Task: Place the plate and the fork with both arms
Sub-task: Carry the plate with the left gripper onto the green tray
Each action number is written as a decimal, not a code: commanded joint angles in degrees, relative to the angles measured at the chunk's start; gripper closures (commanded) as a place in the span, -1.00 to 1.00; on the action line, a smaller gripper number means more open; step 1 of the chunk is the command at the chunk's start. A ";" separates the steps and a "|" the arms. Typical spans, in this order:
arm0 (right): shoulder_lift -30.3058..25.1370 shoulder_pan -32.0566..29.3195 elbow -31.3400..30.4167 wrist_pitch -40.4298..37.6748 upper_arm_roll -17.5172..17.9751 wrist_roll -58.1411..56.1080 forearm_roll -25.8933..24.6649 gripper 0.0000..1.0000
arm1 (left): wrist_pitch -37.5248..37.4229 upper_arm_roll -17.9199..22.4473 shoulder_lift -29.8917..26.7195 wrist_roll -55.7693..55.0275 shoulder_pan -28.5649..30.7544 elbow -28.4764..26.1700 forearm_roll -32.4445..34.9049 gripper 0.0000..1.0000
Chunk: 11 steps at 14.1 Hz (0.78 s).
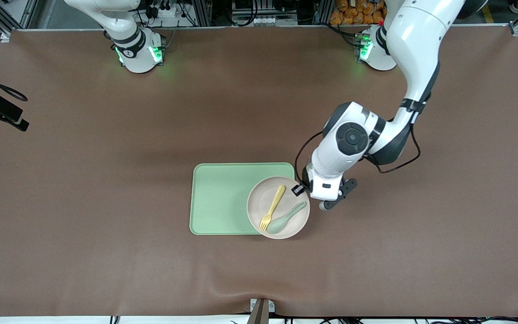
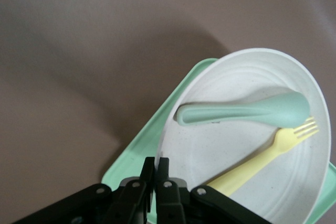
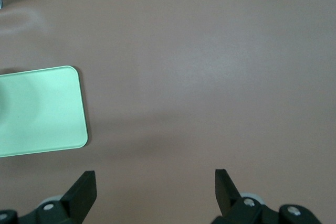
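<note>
The cream-white plate [image 1: 261, 193] lies over the green tray's end toward the left arm's end of the table and overhangs the tray's edge. The pale yellow fork [image 1: 273, 207] and a pale green spoon [image 1: 287, 218] lie side by side in the plate. My left gripper [image 1: 302, 188] is at the plate's rim, its fingers mostly hidden under the wrist. In the left wrist view my left gripper [image 2: 156, 162] is shut on the rim of the plate [image 2: 236, 77], with the fork [image 2: 268, 156] and spoon [image 2: 247, 111] past it. My right gripper [image 3: 155, 179] is open and empty over bare table.
The pale green tray [image 1: 221, 198] sits mid-table on the brown mat; it also shows in the left wrist view [image 2: 139, 150] and in the right wrist view [image 3: 39, 111]. The right arm shows only near its base [image 1: 137, 49] and at its gripper, and waits.
</note>
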 commanded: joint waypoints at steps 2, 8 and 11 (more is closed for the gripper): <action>0.29 -1.39 0.81 -0.72 0.90 -0.55 1.04 -1.00 | 3.60 0.68 3.56 -11.37 -3.79 1.75 5.19 1.00; 0.29 -1.47 0.81 -0.81 0.90 -0.55 1.04 -1.00 | 7.03 2.69 7.16 -21.67 -10.29 2.45 7.66 1.00; 0.29 -1.47 0.81 -0.72 0.90 -0.55 1.04 -1.00 | 8.53 5.42 9.27 -24.84 -14.07 3.33 7.66 1.00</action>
